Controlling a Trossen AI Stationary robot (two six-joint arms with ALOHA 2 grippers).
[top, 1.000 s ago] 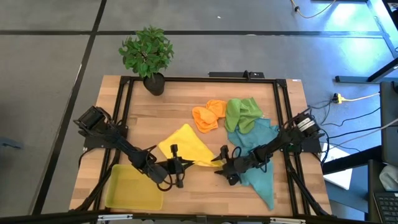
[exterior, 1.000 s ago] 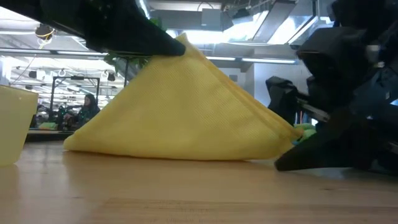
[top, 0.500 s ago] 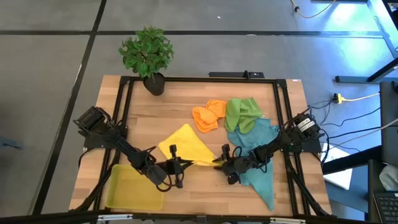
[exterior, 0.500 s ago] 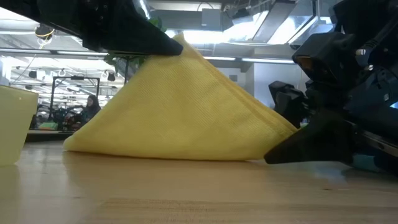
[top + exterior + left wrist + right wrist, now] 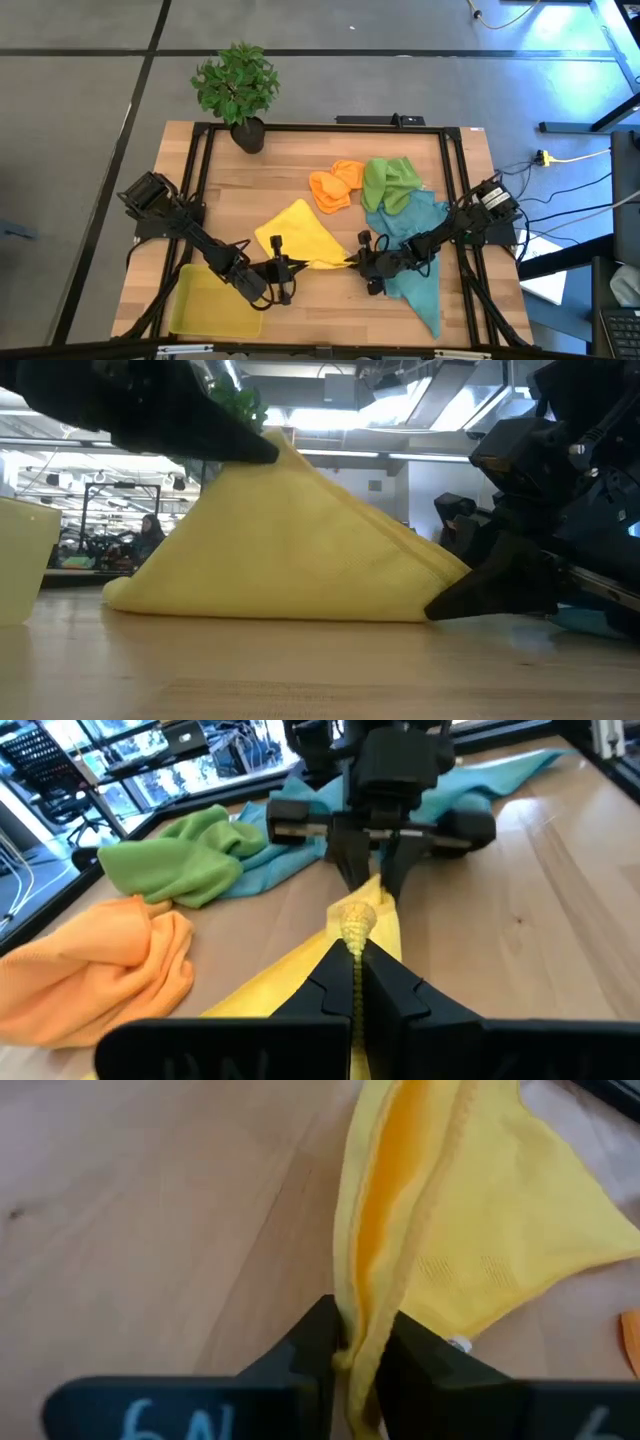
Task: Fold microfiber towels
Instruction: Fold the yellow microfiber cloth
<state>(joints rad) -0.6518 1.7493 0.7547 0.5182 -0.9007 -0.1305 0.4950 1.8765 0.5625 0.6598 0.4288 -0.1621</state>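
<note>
Change: right gripper (image 5: 352,261) has closed onto the yellow towel's (image 5: 300,236) corner since a second ago | Left gripper (image 5: 291,266): pinching the other corner | Place: table's (image 5: 250,165) front middle | Step: first fold | Next: carry both corners across together.

Wooden table (image 5: 250,180): towels (image 5: 400,215), yellow tray (image 5: 205,305), potted plant (image 5: 238,90)

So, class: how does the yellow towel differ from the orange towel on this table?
The yellow towel is spread in a flat, folded shape; the orange towel lies crumpled in a heap. The yellow towel is pinched by the left hand and the right hand at two corners; the orange towel is untouched. Both are plain cloths on the wooden table.
</note>
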